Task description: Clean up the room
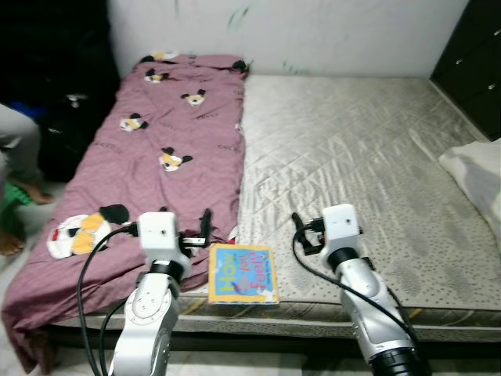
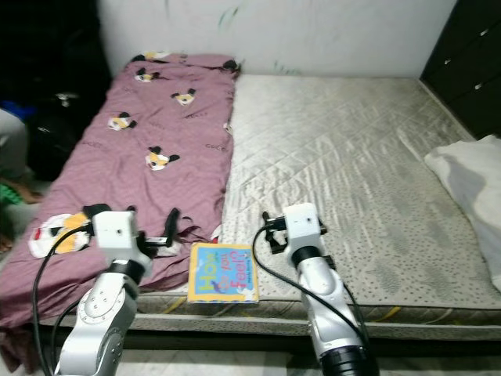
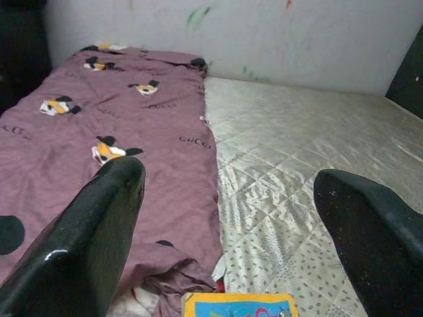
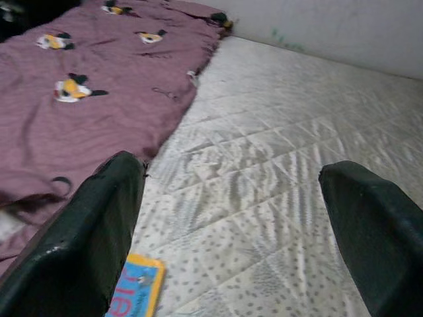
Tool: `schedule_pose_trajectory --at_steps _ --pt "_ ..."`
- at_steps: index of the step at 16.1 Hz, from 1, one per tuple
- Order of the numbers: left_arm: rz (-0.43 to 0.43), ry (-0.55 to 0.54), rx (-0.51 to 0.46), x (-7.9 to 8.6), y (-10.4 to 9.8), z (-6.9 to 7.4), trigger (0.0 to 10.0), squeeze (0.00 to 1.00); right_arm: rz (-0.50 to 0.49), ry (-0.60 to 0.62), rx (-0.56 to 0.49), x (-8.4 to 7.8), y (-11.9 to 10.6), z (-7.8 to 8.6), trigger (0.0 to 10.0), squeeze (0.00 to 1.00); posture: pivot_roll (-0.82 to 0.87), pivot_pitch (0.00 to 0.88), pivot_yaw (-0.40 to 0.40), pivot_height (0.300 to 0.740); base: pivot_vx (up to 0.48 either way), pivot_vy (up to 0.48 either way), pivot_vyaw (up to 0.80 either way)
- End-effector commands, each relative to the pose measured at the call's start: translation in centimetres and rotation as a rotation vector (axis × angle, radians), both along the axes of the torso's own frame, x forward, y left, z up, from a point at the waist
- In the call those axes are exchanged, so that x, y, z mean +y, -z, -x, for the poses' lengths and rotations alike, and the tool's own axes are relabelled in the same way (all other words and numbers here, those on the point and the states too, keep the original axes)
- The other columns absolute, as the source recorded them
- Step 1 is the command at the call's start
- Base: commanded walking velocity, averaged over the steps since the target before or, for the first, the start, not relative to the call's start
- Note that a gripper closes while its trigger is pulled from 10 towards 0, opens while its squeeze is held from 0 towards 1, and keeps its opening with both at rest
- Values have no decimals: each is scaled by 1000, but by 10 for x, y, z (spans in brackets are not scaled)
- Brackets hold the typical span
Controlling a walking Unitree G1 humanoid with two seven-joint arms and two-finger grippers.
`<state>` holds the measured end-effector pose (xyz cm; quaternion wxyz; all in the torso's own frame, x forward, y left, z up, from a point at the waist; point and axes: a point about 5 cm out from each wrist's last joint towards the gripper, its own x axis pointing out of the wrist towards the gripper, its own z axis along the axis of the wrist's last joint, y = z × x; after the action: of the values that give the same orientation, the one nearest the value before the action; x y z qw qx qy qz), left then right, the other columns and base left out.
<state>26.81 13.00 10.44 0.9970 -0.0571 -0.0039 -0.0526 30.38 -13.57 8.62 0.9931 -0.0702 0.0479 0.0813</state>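
A children's book point(image 1: 243, 274) with a blue and yellow cover lies flat on the grey quilted mattress point(image 1: 352, 149), close to its front edge. A purple blanket point(image 1: 164, 133) printed with cartoon figures covers the left strip of the bed, its hem bunched just left of the book. My left gripper point(image 1: 185, 215) hovers over that hem, open, with the book point(image 3: 238, 305) just to its right. My right gripper point(image 1: 311, 225) is open above bare mattress just right of the book point(image 4: 135, 290). Neither holds anything.
A white cloth point(image 1: 477, 176) lies at the bed's right edge. A dark cabinet point(image 1: 473, 55) stands at the back right. A person's legs point(image 1: 19, 168) show at the far left beside dark bags point(image 1: 70, 110). A white wall point(image 1: 274, 31) runs behind the bed.
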Motion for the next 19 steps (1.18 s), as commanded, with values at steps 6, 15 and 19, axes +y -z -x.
schedule_pose_trajectory --at_steps 6,15,19 --pt "0 -9 -2 5 -1 1 10000 0 -1 -23 4 5 -1 -2 10000 0 1 58 -10 740 328 0 0" --pt "-13 -20 16 5 1 1 10000 0 6 -22 22 3 3 -2 10000 0 6 43 -7 740 0 0 0" --pt "-19 -26 26 5 3 0 10000 0 -3 -17 38 3 5 -2 10000 0 6 45 -7 740 0 0 -536"
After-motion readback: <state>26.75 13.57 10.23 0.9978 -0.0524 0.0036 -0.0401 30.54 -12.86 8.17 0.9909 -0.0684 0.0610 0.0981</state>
